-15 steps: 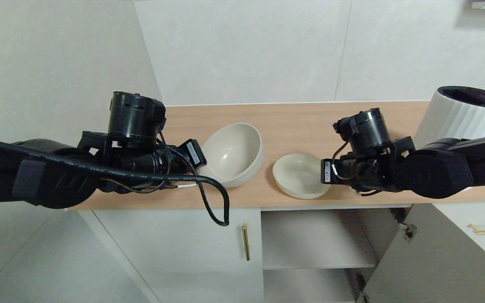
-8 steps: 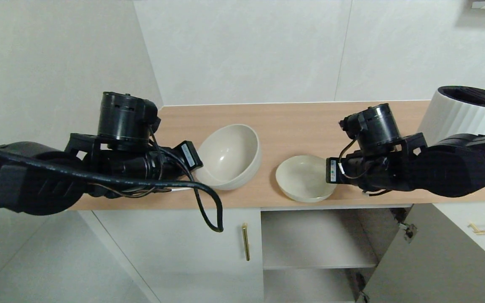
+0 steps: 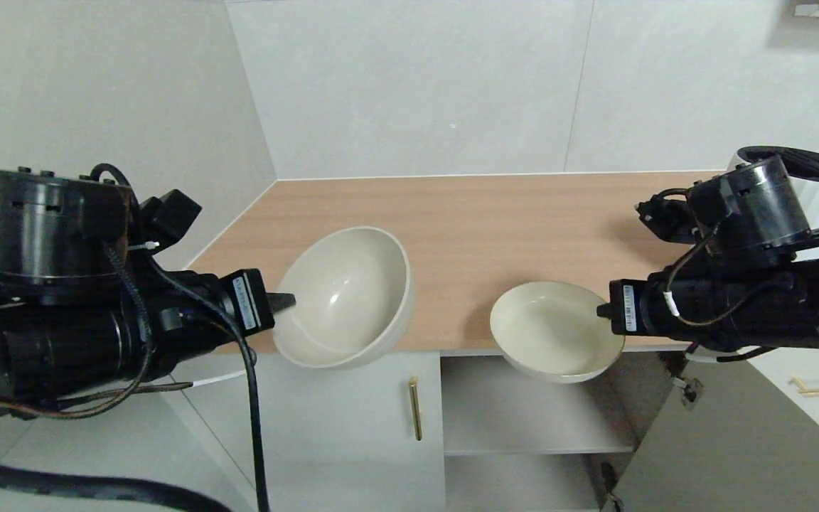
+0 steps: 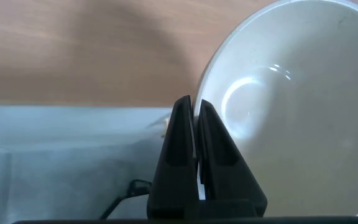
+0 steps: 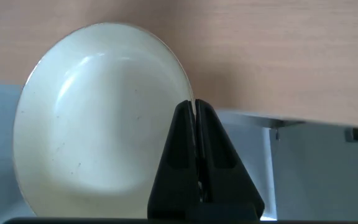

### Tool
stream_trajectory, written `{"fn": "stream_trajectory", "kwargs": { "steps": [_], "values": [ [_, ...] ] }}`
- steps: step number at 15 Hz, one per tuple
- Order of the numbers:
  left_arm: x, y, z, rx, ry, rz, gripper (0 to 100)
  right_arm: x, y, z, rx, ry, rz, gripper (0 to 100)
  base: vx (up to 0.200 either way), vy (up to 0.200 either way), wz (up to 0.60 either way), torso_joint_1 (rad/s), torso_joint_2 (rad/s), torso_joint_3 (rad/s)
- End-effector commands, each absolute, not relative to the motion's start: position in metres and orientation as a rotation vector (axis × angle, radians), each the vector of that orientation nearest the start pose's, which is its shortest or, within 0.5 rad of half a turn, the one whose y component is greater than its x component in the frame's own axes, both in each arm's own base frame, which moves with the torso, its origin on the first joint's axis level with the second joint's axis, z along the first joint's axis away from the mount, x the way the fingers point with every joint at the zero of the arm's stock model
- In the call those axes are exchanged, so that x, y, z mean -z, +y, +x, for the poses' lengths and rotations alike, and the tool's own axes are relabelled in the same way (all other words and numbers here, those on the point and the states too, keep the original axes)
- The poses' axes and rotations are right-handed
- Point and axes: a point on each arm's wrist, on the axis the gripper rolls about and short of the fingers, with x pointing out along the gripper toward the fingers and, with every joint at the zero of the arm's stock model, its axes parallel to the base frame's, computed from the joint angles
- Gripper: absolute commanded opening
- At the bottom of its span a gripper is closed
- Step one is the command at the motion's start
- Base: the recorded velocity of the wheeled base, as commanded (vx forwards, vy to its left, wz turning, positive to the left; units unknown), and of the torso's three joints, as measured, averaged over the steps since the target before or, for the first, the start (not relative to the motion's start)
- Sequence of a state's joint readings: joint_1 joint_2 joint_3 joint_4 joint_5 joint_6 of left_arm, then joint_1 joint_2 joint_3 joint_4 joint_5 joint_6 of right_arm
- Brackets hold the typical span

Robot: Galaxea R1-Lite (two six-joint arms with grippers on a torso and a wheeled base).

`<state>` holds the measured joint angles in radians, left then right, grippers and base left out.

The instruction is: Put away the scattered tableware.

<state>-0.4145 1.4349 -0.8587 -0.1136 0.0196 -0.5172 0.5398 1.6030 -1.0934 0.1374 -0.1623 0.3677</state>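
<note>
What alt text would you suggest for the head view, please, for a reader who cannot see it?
The left gripper is shut on the rim of the larger cream bowl and the right gripper on the rim of the smaller bowl, both bowls overhanging the front edge of the wooden counter. Below the smaller bowl, a cabinet stands open, showing a shelf.

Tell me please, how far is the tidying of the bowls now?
Done: both bowls are gripped, the cupboard stands open. In hand: the left gripper holds the large bowl by its rim, the right gripper the small bowl, both past the counter edge. Remaining: setting them on the cupboard shelf.
</note>
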Motion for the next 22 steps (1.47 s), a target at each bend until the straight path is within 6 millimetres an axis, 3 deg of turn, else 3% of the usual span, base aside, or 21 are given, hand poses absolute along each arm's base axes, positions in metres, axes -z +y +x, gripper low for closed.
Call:
{"fn": "stream_trajectory", "kwargs": {
  "steps": [1, 7, 10, 22],
  "values": [
    [-0.224, -0.088, 0.201, 0.271, 0.541, -0.375, 0, -0.233, 0.131, 0.219, -0.325, 0.699, 0.143, 0, 0.0, 0.0, 0.0, 0.0, 0.0, 0.0],
    [-0.227, -0.086, 0.196, 0.287, 0.545, -0.364, 0, -0.233, 0.13, 0.217, -0.375, 0.713, 0.159, 0, 0.0, 0.0, 0.0, 0.0, 0.0, 0.0],
    [-0.226, -0.087, 0.197, 0.289, 0.55, -0.362, 0, -0.232, 0.13, 0.216, -0.375, 0.714, 0.157, 0, -0.2, 0.0, 0.0, 0.007, 0.0, 0.004],
    [-0.219, -0.088, 0.2, 0.284, 0.578, -0.34, 0, -0.208, 0.137, 0.227, -0.365, 0.789, 0.091, 0, 0.0, 0.0, 0.0, 0.0, 0.0, 0.0]
  ]
}}
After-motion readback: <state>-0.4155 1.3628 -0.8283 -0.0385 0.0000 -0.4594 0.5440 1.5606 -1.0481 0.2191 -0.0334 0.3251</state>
